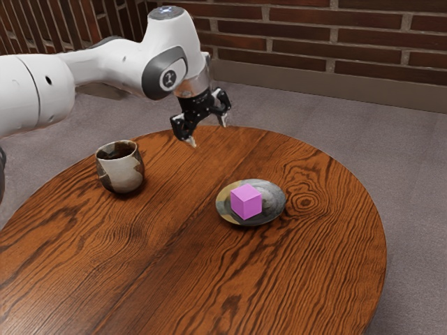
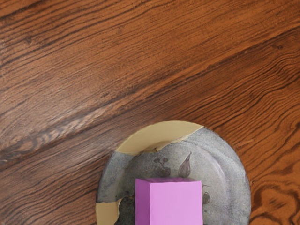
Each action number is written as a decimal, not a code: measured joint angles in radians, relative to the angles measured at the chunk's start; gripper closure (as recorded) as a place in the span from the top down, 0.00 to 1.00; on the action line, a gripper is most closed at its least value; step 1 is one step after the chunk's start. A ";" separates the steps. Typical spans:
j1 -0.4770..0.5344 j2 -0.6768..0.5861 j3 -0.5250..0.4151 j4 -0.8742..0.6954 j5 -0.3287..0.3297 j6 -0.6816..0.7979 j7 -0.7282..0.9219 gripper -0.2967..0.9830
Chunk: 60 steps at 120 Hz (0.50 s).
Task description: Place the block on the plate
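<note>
My black two-finger claw (image 1: 208,132) is spread wide with nothing in it, and the pinkish-purple cube-shaped block (image 1: 246,202) is sitting on the round grey-and-tan ceramic plate (image 1: 275,204). Looks done tbh. Only worry: if I swing low, a fingertip could knock it over the rim.

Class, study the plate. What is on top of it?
A pink block sits on the plate. Around it the plate is grey and tan, with dark leaf-like marks. Any pattern directly beneath the block is covered and cannot be seen.
</note>
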 joint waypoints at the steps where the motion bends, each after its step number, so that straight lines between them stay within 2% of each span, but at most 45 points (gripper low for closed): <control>1: 0.000 -0.005 0.005 0.000 0.000 -0.006 0.012 0.76; 10: 0.009 -0.042 0.034 -0.001 0.003 -0.062 0.119 0.76; 32: 0.027 -0.178 0.045 -0.065 0.062 -0.176 0.353 0.76; 60: 0.035 -0.311 0.046 -0.188 0.093 -0.260 0.570 0.77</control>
